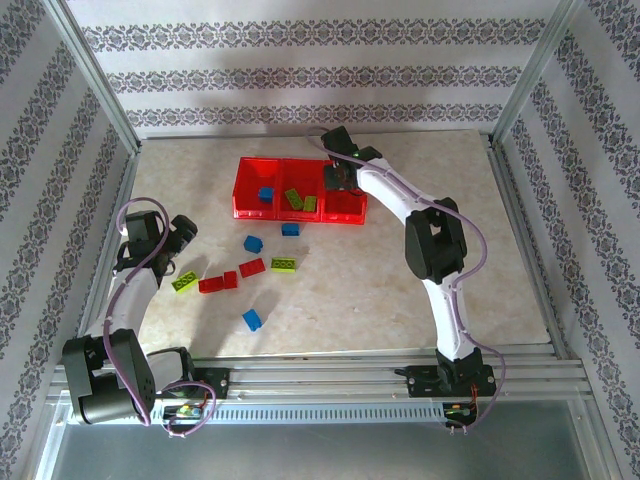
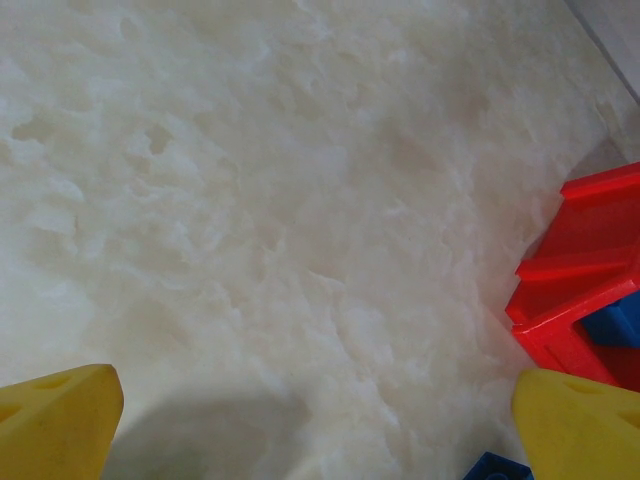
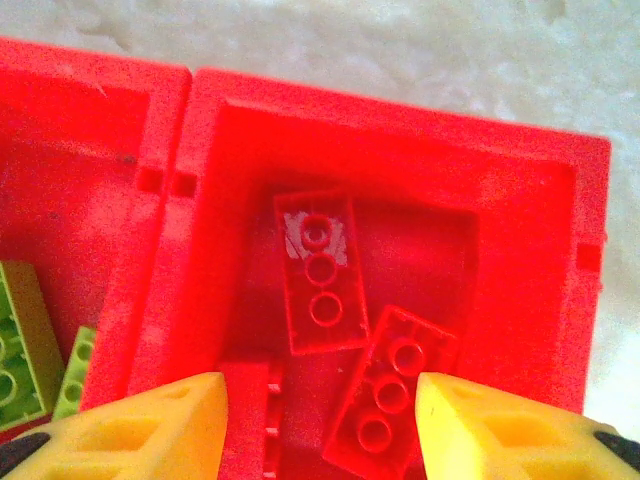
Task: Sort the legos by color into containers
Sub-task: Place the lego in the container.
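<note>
Right claw (image 3: 320, 388) hangs spread and empty over the right-hand compartment of the tray (image 1: 248, 178).

The red plates (image 3: 320, 270) lying studs-down beneath it suggest this drop is finished. A clean way on is to rise straight up so neither finger catches the wall, then reach for a loose red plate (image 1: 252, 267) on the bench (image 1: 400, 300), which lies roughly left-right in the top view, and pinch it across its short width. In the wrist view one plate's long axis runs away from the claw, slightly tilted; its neighbour slants diagonally just beside it. Green bricks (image 1: 298, 200) sit in the middle compartment and a blue brick (image 1: 265, 195) in the left. Left claw (image 2: 315, 385) is spread and empty over bare bench near the tray.
</note>
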Available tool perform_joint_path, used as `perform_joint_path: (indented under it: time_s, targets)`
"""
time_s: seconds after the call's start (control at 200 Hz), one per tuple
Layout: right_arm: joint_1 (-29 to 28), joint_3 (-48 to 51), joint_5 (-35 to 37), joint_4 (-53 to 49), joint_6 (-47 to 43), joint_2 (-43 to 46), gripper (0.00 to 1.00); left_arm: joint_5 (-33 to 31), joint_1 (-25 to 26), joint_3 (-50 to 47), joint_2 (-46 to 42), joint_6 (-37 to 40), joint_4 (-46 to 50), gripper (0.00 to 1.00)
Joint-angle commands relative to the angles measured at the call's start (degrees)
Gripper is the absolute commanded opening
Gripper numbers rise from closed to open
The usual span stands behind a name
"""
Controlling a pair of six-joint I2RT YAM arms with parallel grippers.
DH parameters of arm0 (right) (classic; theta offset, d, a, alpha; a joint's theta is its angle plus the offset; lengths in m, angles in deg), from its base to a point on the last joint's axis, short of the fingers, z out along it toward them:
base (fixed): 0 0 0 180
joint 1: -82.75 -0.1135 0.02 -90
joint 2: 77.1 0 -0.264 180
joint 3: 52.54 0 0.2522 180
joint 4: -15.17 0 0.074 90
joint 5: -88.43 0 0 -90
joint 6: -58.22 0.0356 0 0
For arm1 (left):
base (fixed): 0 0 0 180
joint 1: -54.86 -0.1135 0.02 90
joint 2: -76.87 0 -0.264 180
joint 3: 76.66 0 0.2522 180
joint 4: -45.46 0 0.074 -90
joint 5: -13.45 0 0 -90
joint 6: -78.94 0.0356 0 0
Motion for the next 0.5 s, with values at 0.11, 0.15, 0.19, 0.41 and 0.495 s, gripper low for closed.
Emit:
perform_joint_path:
  time_s: [0.11, 0.15, 0.19, 0.41, 0.495]
  targets:
    - [-1.52, 7.06, 0.84, 2.28, -0.17, 9.53, 0.65, 0.56, -0.57, 0.99, -2.31, 2.01, 2.80, 1.00]
    - [-2.00, 8.34, 0.92, 2.61, -0.17, 10.57, 0.69, 0.81, -0.57, 1.12, -2.71, 2.18, 3.50, 1.00]
    - [-2.73, 9.87, 0.93, 3.20, -0.30, 11.93, 0.75, 1.06, -0.56, 1.21, -3.13, 2.21, 4.36, 1.00]
    - [-9.03, 14.83, 2.61, 4.43, -1.87, 16.09, 0.98, 1.86, -0.32, 0.11, -6.81, 0.69, 7.92, 1.00]
    - [-12.03, 15.07, 3.04, 4.20, -2.27, 16.07, 0.98, 1.90, 0.03, -0.85, -8.31, -0.04, 9.26, 1.00]
